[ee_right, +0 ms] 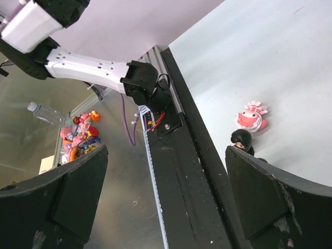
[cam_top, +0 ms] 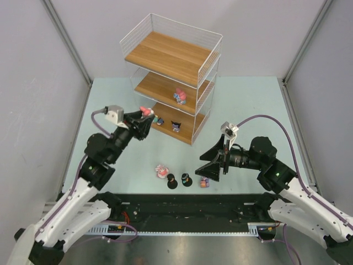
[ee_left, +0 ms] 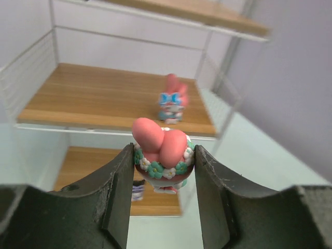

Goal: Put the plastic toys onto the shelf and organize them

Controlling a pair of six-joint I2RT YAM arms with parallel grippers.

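Shelf middle board holds pink-blue toy, bottom board two small toys. Left gripper grasps pink figurine; right gripper released.

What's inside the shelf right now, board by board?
The shelf has a bare top board. The middle board holds one pink-eared figurine; the bottom board, two small figurines near its front. The rear of both lower boards is hidden by boards above.

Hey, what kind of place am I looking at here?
Likely a robotics test cell: grey partition walls enclose a pale table carrying a wire shelf, with two robot arms mounted at its near edge.
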